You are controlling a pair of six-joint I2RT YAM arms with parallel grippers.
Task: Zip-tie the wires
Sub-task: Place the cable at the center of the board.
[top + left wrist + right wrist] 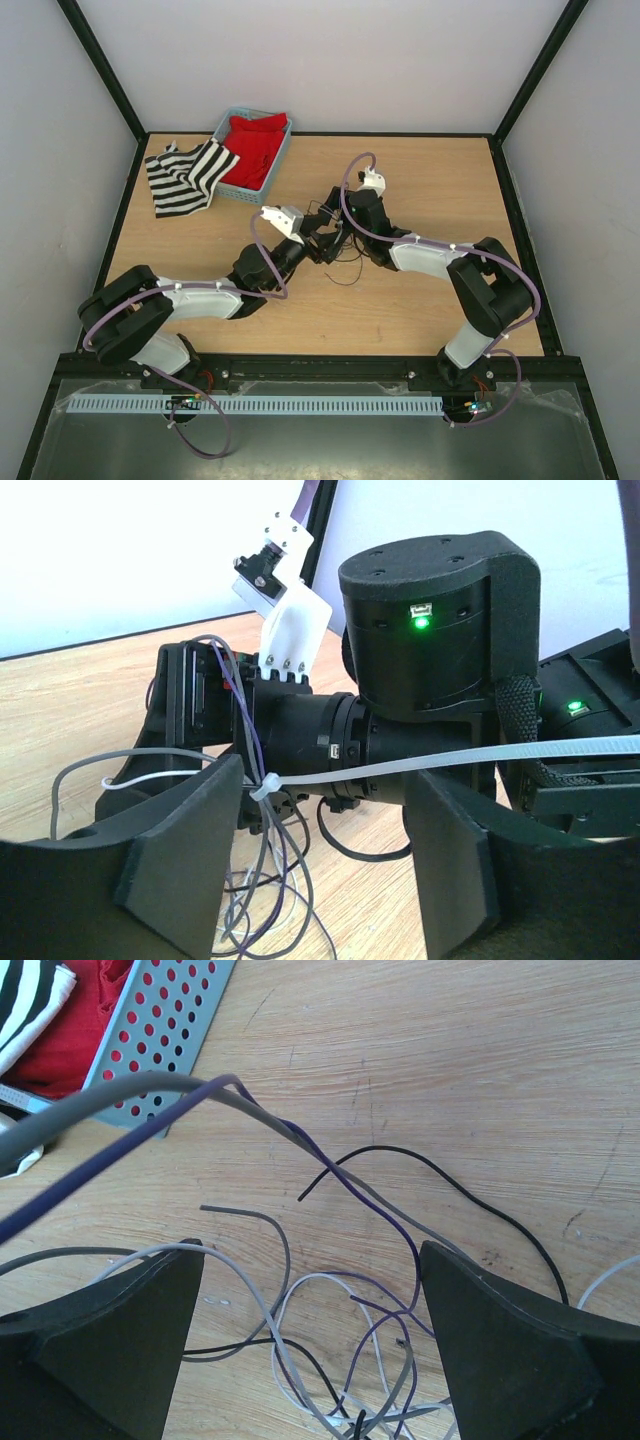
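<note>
The zip tie (450,762) is a white strip cinched around the wires (268,830). Its head (262,788) sits close to my left gripper's left finger (185,845), and its tail runs right over the other finger, off the frame edge. My left gripper (330,780) stands open, with the bundled wires hanging into the gap. Loose wire ends (330,1300) curl on the table under my right gripper (312,1250), which is open with nothing pinched. A grey and a purple strand (150,1110) cross close before its camera. From above, both grippers (318,240) (340,210) meet mid-table over the wires (345,265).
A blue perforated basket (283,150) holding red cloth (252,150) stands at the back left, with a striped cloth (185,178) beside it. The right arm's black wrist (430,630) fills the space just in front of my left gripper.
</note>
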